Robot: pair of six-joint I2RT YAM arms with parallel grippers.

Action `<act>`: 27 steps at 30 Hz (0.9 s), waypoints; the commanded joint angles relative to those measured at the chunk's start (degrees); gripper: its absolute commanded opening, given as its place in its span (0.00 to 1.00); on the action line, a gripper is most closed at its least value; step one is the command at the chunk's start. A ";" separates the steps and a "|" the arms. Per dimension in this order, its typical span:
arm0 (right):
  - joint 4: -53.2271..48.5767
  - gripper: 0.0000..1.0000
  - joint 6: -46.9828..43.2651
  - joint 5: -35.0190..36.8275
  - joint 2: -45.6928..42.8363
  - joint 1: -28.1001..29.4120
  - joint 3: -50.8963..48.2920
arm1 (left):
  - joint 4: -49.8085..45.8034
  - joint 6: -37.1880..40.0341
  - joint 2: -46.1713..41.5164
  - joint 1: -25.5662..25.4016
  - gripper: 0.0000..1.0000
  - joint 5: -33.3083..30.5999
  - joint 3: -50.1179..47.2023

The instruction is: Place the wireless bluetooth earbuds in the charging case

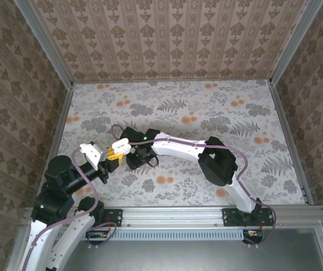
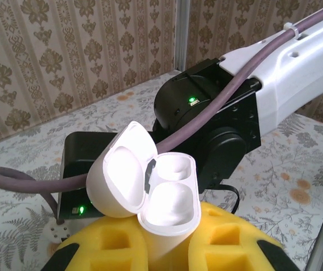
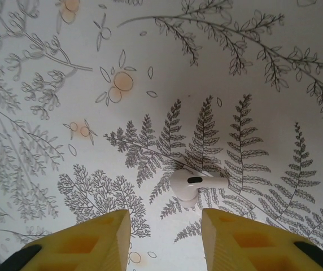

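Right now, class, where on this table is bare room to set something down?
Bare: the table strip along the back wall, and its right edge. Crowded: left of centre, left gripper with charging case, right gripper over earbud.

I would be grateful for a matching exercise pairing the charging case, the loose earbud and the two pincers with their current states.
Things:
1. charging case
2. earbud
3. left pincer
4. right pincer

States:
A. lying on the table
B. open and empty, fingers pointing down at the table
C. lid swung open
D. shut on the charging case

Pairs: 1-C, 2-A, 3-D, 4-B.
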 commanded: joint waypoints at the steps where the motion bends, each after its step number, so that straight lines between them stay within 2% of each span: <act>1: -5.50 0.38 1.63 7.22 2.28 1.05 2.92 | -1.83 2.00 -0.50 0.38 0.00 -0.69 1.74; 9: -5.81 0.38 2.53 9.87 5.55 3.25 4.88 | -1.79 2.33 -0.49 0.30 0.00 -0.33 1.61; 23: -8.23 0.38 1.66 11.75 10.87 3.62 10.01 | -3.60 2.85 -1.45 0.33 0.00 -0.94 1.77; 27: -9.43 0.34 1.22 13.30 10.20 3.57 8.94 | -2.69 2.39 -1.45 0.38 0.00 -0.86 1.09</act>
